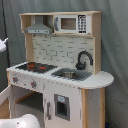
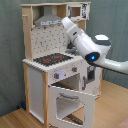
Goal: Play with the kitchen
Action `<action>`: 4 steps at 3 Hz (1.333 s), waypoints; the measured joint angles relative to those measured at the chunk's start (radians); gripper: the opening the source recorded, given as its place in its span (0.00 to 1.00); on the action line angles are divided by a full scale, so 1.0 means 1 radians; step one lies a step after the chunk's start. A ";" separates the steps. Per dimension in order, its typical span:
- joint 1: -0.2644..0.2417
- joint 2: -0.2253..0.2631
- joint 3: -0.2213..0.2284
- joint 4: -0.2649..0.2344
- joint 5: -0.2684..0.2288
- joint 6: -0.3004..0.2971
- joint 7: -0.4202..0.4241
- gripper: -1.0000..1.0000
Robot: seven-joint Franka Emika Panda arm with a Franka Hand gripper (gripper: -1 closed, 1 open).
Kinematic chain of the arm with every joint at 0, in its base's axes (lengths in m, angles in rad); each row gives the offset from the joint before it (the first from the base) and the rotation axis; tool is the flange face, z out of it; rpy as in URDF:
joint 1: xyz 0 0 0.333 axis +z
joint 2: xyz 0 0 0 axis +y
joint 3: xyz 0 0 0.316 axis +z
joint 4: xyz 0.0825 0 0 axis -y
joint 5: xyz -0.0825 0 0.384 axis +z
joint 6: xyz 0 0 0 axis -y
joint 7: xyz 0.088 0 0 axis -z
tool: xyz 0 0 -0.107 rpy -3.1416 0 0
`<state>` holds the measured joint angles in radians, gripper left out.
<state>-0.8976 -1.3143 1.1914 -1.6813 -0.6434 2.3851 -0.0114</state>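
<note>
The kitchen (image 1: 60, 75) is a tall white and light-wood toy unit, seen in both exterior views. It has a red-ringed black hob (image 1: 35, 66), a sink (image 1: 70, 75), a black faucet (image 1: 83, 59), a grey hood (image 1: 38, 28) and an upper microwave (image 1: 70, 23). In the second exterior view the windowed oven door (image 2: 70, 102) hangs open, swung out sideways from its left edge. My white arm (image 2: 87, 45) reaches in from the second exterior view's right, across the front of the kitchen (image 2: 50, 65), with its end up by the hood (image 2: 49, 20). Only a white piece of the arm's end (image 1: 2, 45) shows at the first exterior view's left edge.
A grey curtain (image 1: 115, 45) hangs behind the kitchen. The floor is wood (image 2: 15, 117). A rounded white part of the robot (image 1: 20, 121) lies at the bottom left of the first exterior view. A blue light (image 2: 91, 58) glows on the arm's joint.
</note>
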 joint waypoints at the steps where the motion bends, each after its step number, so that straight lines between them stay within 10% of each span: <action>1: 0.011 -0.045 0.032 0.000 0.000 0.082 -0.048 1.00; 4: 0.101 -0.058 0.192 -0.001 0.004 0.156 0.124 1.00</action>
<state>-0.7965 -1.3719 1.3838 -1.6824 -0.6395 2.5411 0.1124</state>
